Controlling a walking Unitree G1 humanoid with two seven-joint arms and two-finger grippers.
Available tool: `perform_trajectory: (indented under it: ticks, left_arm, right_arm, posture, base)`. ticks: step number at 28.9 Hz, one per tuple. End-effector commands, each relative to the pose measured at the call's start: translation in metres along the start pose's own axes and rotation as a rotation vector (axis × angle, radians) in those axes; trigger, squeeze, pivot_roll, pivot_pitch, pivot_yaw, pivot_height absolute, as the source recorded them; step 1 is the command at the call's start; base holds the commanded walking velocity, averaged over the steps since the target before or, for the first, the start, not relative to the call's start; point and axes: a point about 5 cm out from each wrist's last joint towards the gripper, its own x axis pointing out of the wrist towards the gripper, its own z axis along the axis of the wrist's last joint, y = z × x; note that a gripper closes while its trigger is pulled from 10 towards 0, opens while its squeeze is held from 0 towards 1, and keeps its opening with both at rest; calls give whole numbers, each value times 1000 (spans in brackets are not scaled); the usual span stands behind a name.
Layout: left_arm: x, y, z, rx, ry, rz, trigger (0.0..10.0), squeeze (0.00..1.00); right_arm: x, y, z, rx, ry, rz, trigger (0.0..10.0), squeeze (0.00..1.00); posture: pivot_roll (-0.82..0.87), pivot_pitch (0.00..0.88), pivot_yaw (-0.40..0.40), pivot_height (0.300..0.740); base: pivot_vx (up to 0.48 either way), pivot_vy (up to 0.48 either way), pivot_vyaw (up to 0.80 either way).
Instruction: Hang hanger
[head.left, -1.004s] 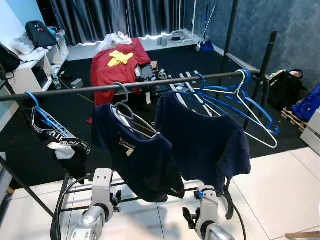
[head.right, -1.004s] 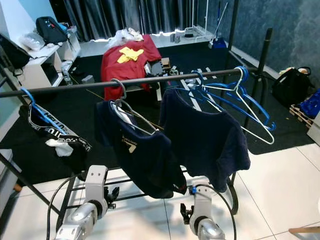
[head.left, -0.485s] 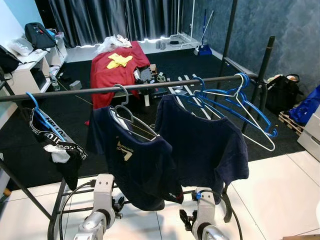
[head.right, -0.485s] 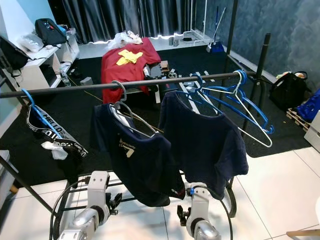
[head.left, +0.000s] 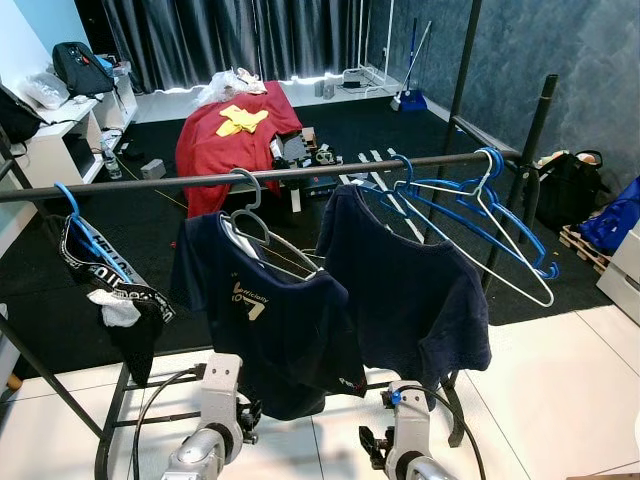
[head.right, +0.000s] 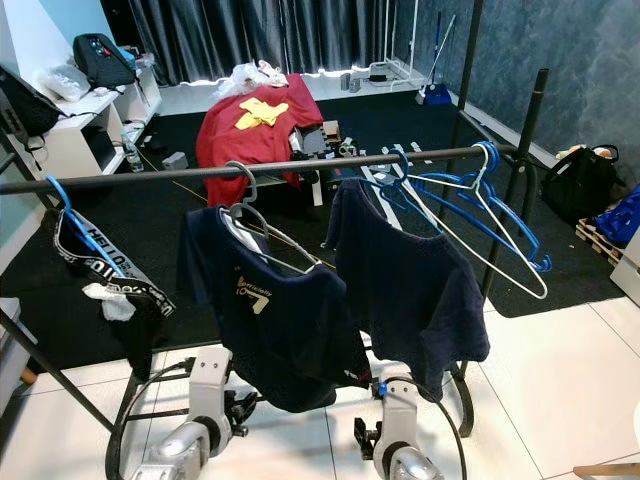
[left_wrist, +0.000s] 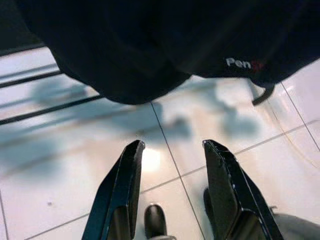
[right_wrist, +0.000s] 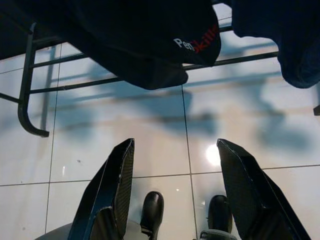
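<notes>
Since the earlier frames my view of the rack has hardly changed, and both my arms sit at about the same height. The clothes rail (head.left: 300, 172) spans the scene well above and ahead of my fingers. From it hang, largest first: a dark navy shirt (head.left: 410, 285) ahead of my right gripper (right_wrist: 177, 190), and a second navy shirt with a gold chest print (head.left: 262, 320) on a grey hanger (head.left: 248, 215), ahead of my left gripper (left_wrist: 172, 192). Its hem, lettered in white and red, hangs just beyond both sets of fingertips. Farther along my right, a bunch of bare blue and white hangers (head.left: 480, 215) rests hooked on the rail. Far to my left, a black garment with white lettering (head.left: 110, 290) hangs from a blue hanger (head.left: 75, 215). Both grippers point at the white tiled floor (right_wrist: 150, 145), fingers spread wide, gripping nothing.
</notes>
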Motion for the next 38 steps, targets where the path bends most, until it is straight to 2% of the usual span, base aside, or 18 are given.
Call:
perform_trajectory:
  ticks: [1,4,9,12,20,21,22,25,26,27,29,31,38]
  left_arm:
    - [-1,1,-8,-31,37,19,10000,0]
    - [-2,0,-16,-71,57,42,10000,0]
    - [-4,1,-20,-60,61,60,10000,0]
    - [-11,5,-35,7,95,83,10000,0]
    - [-15,8,-42,10,106,97,10000,0]
    - [-16,10,-45,3,118,119,10000,0]
    - [-17,14,-46,-25,114,149,10000,0]
    - [-17,16,-46,-45,111,169,10000,0]
    - [-17,16,-46,-45,111,169,10000,0]
    - [-15,16,-42,-43,102,182,10000,0]
    - [-15,16,-42,-43,102,182,10000,0]
    - [-11,12,-35,-24,85,187,10000,0]
    - [-9,10,-32,-16,79,187,10000,0]
  right_arm:
    - [-2,-2,-5,24,10,-12,10000,0]
    - [-6,-10,-14,70,35,-31,10000,0]
    - [-9,-12,-22,82,59,-39,10000,0]
    - [-16,-12,-41,40,96,-81,10000,0]
    - [-18,-19,-40,53,70,-127,10000,0]
    - [-19,-22,-40,27,69,-134,10000,0]
    - [-22,-26,-42,-6,69,-143,10000,0]
    - [-23,-29,-44,-30,71,-149,10000,0]
    - [-23,-29,-44,-30,71,-149,10000,0]
    - [-25,-35,-43,-51,74,-164,10000,0]
    - [-25,-35,-43,-51,74,-164,10000,0]
    - [-27,-45,-40,-70,81,-191,10000,0]
    - [-27,-48,-39,-78,85,-201,10000,0]
  posture:
    - [-1,0,33,740]
    - [10,0,15,740]
    - [25,0,4,740]
    - [12,0,-8,740]
    - [8,0,-21,740]
    - [3,0,-17,740]
    - [-7,0,-20,740]
    - [-8,0,-20,740]
    - [-8,0,-20,740]
    - [-9,0,-35,740]
    - [-9,0,-35,740]
    - [2,0,-41,740]
    - [2,0,-41,740]
  base:
    - [0,0,0]
    - [0,0,0]
    - [0,0,0]
    - [0,0,0]
    - [0,0,0]
    - [0,0,0]
    - [0,0,0]
    - [0,0,0]
    - [0,0,0]
    - [0,0,0]
    - [0,0,0]
    - [0,0,0]
    - [0,0,0]
